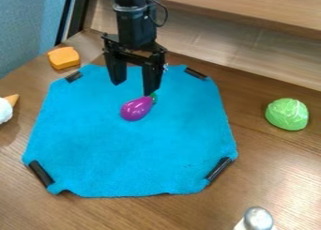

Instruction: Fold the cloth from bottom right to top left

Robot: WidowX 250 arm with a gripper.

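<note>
A: From where I stand, state the position of the cloth (134, 156).

B: The blue cloth is spread out on the wooden table (282, 172), occupying the centre and lower left of the frame. A black strip sits at each of its four corners. The lower right one (218, 169) is set at a slant.

A: State the position of the gripper (133, 88) and the condition of its jaws.

B: I see the black gripper at upper centre, pointing down over the upper part of the cloth. The jaws are apart, with blue cloth visible between them.

A: Identify the item on the cloth.

B: A purple toy eggplant (136, 109), green stem toward the upper right. The stem is near the tip of one jaw; I cannot tell whether the two touch.

A: List the surrounding items.

B: Upper left: an orange block (64, 58), beside the cloth. Left edge: a white item with a tan cone (10, 100), partly cut off by the frame. Right: a green toy cabbage (287, 114), apart from the cloth. Lower right: a silver-topped container (257, 218), cut off by the bottom edge.
</note>
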